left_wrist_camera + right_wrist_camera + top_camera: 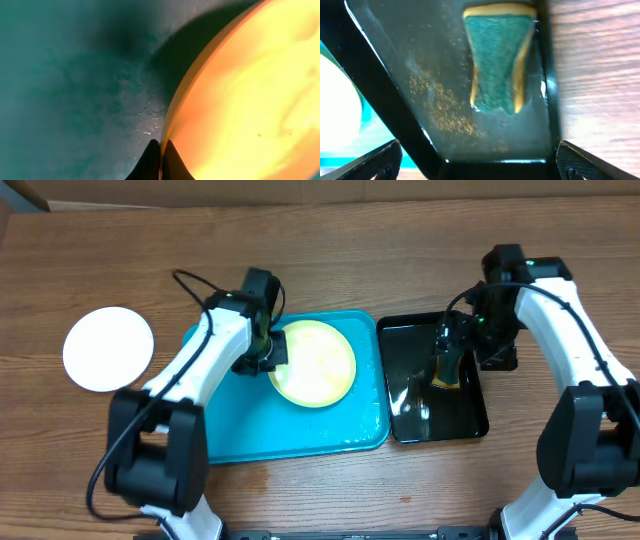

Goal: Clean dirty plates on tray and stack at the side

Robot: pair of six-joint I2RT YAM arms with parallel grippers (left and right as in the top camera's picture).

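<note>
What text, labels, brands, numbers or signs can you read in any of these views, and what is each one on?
None can be read. No word, label, brand, number or sign shows on the turquoise tray, yellow-green plate, white plate, black tray, sponge, left arm or right arm.
</note>
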